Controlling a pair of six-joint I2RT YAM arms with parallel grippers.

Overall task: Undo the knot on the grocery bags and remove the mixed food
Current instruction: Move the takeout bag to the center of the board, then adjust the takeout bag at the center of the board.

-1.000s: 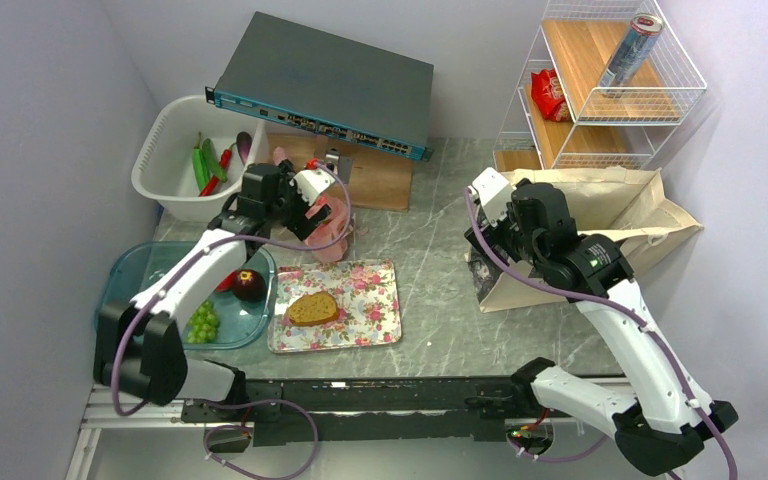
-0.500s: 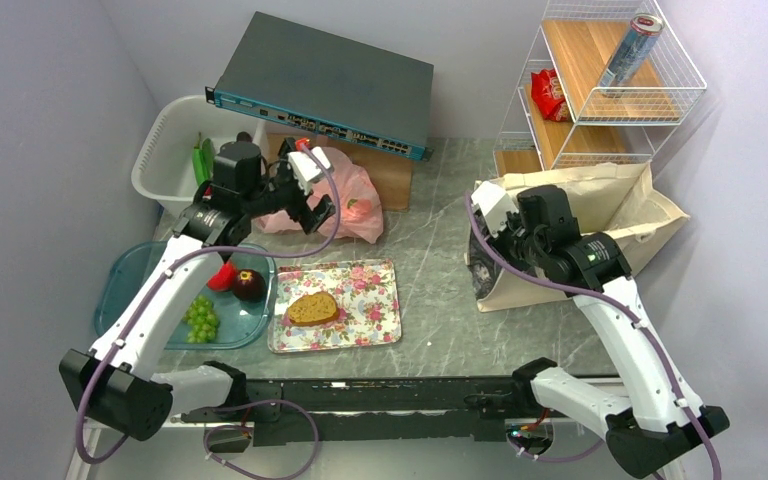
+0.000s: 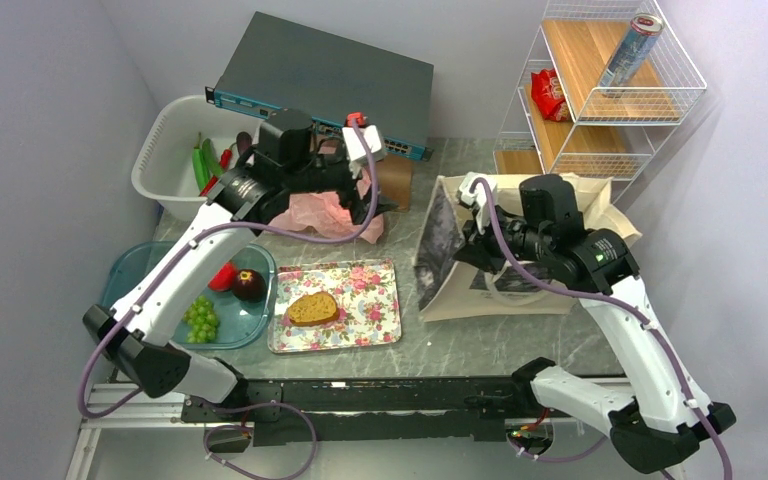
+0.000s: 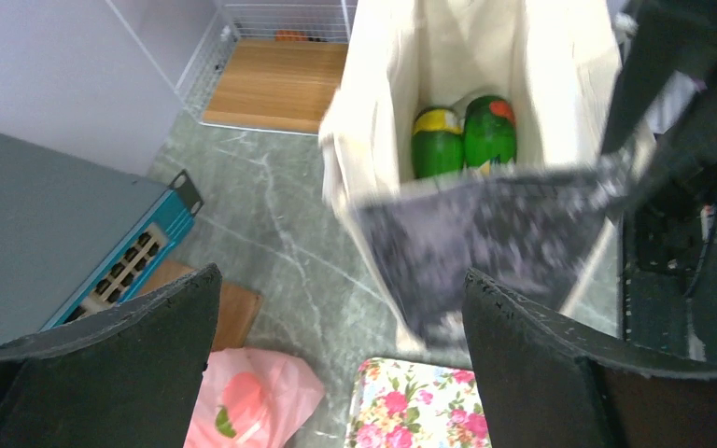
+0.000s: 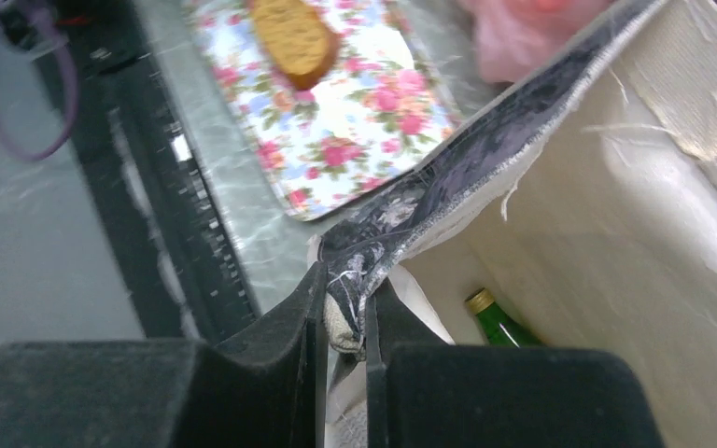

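Observation:
The beige canvas tote (image 3: pixel 535 290) stands open at right, its dark printed panel (image 3: pixel 441 238) facing left. My right gripper (image 3: pixel 468 248) is shut on the tote's rim (image 5: pixel 485 154), pinching the cloth edge between its fingers (image 5: pixel 345 322). A green glass bottle (image 5: pixel 497 323) lies inside; the left wrist view shows two green rounded items (image 4: pixel 462 138) at the bottom. My left gripper (image 3: pixel 368 198) hangs open above the crumpled pink plastic bag (image 3: pixel 322 213), between it and the tote, holding nothing (image 4: pixel 341 364). The knot cannot be made out. A bread slice (image 3: pixel 313 308) lies on the floral tray (image 3: pixel 365 328).
A teal container (image 3: pixel 132 272) holds grapes (image 3: pixel 201 322), a dark plum (image 3: pixel 249 285) and something red. A white basket (image 3: pixel 156 160) holds peppers. At the back are a network switch (image 3: pixel 330 80), a wooden board (image 3: pixel 392 182) and a wire rack (image 3: pixel 600 120) with can and red packet.
My right gripper closed on the tote's rim and pulled the dark panel side leftward, opening the bag. My left arm swung right from the pink bag toward the tote, still open.

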